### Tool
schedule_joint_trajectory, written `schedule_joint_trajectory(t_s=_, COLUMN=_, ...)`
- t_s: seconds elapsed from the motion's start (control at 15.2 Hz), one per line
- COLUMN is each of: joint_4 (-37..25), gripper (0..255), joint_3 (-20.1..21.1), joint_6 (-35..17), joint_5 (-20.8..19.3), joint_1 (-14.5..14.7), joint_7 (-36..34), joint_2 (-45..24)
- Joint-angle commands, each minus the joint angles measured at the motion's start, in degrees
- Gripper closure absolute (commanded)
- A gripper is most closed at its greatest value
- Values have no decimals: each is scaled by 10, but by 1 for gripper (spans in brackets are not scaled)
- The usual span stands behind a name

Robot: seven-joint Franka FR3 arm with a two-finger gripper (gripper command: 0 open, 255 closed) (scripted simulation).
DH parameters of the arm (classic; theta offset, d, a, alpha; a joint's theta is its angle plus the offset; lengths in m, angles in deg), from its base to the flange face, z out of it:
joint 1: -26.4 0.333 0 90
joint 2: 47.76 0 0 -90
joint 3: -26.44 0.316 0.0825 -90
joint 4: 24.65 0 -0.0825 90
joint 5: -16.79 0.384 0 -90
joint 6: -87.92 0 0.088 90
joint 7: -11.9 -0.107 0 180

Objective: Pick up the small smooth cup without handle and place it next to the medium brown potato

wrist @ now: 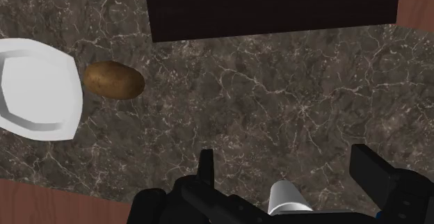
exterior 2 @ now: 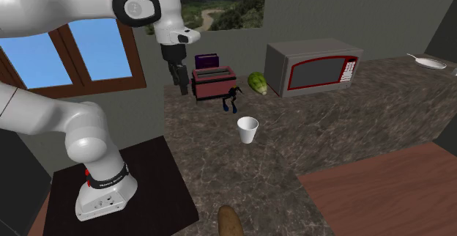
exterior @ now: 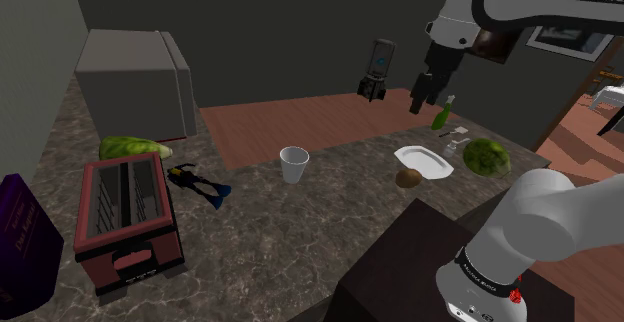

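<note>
My gripper [wrist: 285,161] hangs wide open, empty. The cup [exterior: 294,165] looks light, slick and tippy; I'd pinch its walls mid-height, gently.

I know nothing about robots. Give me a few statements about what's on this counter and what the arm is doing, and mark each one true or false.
1. The white cup stands upright on the counter. True.
2. The gripper is clamped on the cup. False: its fingers stand apart and it hangs in the air above the counter, holding nothing.
3. The brown potato lies beside the white plate. True.
4. The cup is already next to the potato. False: a stretch of bare counter separates them.
5. The toaster is blue. False: it is red.
</note>
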Motion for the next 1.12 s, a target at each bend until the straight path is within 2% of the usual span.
schedule_joint_trajectory(t_s=0.0, joint_4=0, gripper=0, joint_3=0, joint_6=0, joint_5=0, joint_1=0, joint_7=0, joint_2=0)
schedule_joint_trajectory(t_s=0.53, joint_4=21, gripper=0, joint_3=-21, joint_6=-158, joint_5=27, joint_1=4, joint_7=-15, joint_2=-134)
schedule_joint_trajectory(t_s=1.06, joint_4=-10, gripper=0, joint_3=-41, joint_6=-295, joint_5=75, joint_1=15, joint_7=-8, joint_2=-301)
